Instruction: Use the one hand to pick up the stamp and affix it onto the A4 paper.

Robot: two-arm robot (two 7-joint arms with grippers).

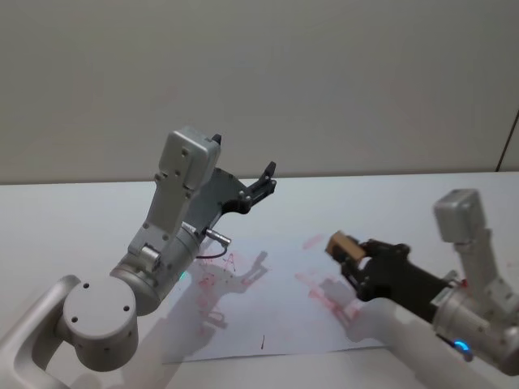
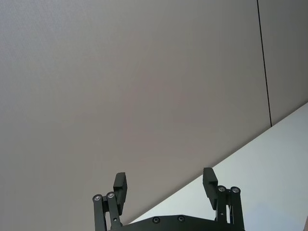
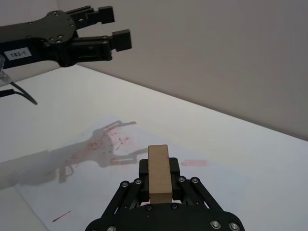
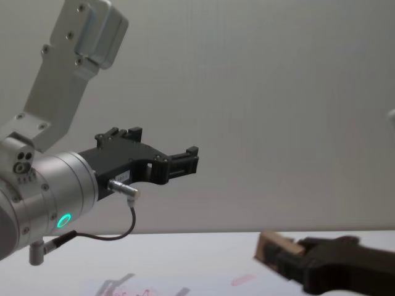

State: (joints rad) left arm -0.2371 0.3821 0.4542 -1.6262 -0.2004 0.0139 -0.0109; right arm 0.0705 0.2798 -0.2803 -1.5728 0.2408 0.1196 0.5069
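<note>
Stamp (image 1: 341, 243) sat clamped in the right gripper (image 1: 349, 258), held aloft over the marked A4 paper (image 1: 276, 316) on the bench (image 1: 81, 219). Pickup looked done, pressing down remained. Left gripper (image 1: 266, 180) hung raised, jaws wide.

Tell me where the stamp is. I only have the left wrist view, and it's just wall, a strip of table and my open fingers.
Observer: The right gripper has its fingers shut on the stamp.
Operator: Is it down on the paper?
Observer: No. It is held in the air above the right part of the A4 paper, and its shadow falls on the sheet. The left gripper is raised, apart to its left.
</note>
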